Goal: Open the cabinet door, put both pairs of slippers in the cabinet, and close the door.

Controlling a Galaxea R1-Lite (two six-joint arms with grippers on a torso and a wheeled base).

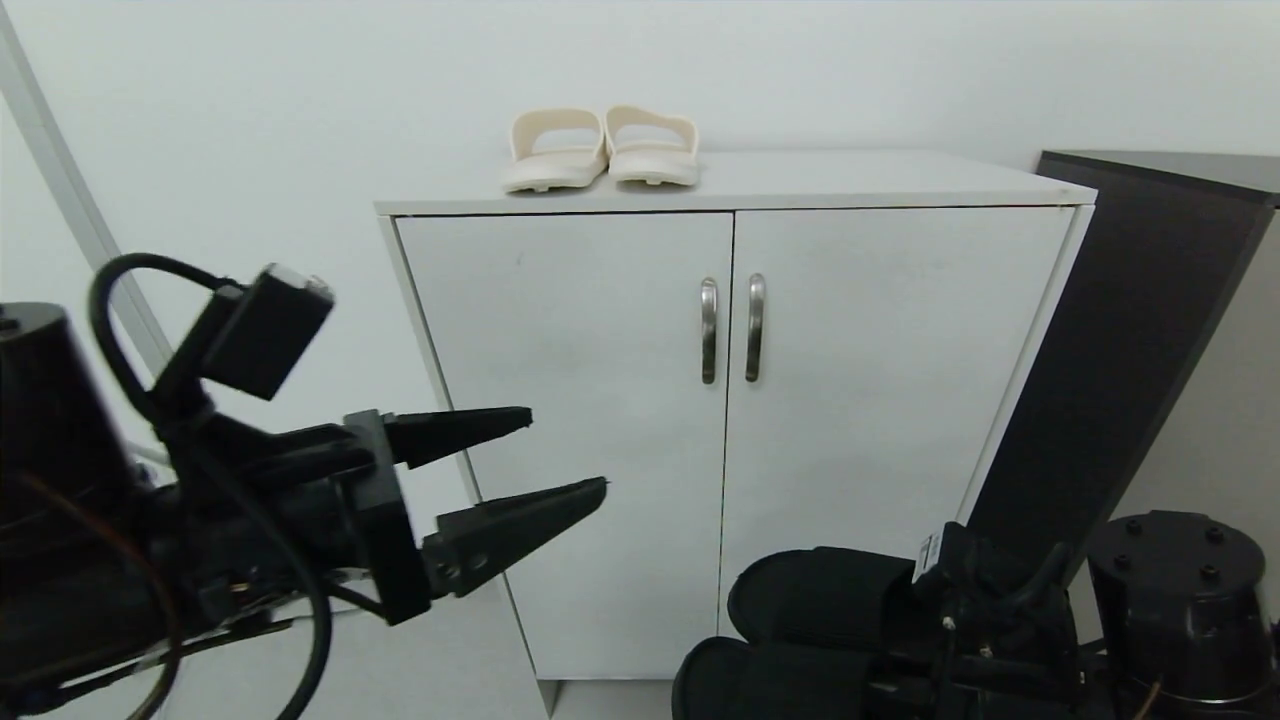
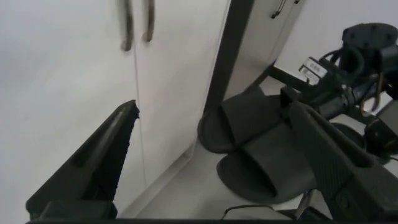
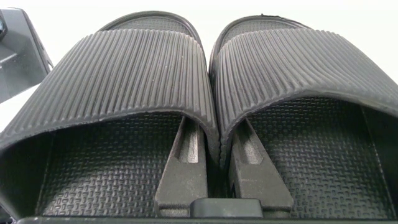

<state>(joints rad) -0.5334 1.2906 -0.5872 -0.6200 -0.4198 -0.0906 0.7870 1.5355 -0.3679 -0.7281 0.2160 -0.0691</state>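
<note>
Left gripper (image 1: 567, 448): spread, empty — the nearer arm.
Left door handle (image 1: 708, 330): upright, up-right of it.
Right gripper (image 3: 216, 143): pinching black slippers (image 3: 124, 74).

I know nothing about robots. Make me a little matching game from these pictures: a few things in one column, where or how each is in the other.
Things
1. cream slippers
2. black slippers
3. doors
4. left gripper

States
a. shut
b. open, holding nothing
c. on top of the cabinet
d. held by the right gripper

Pairs: 1-c, 2-d, 3-a, 4-b
</note>
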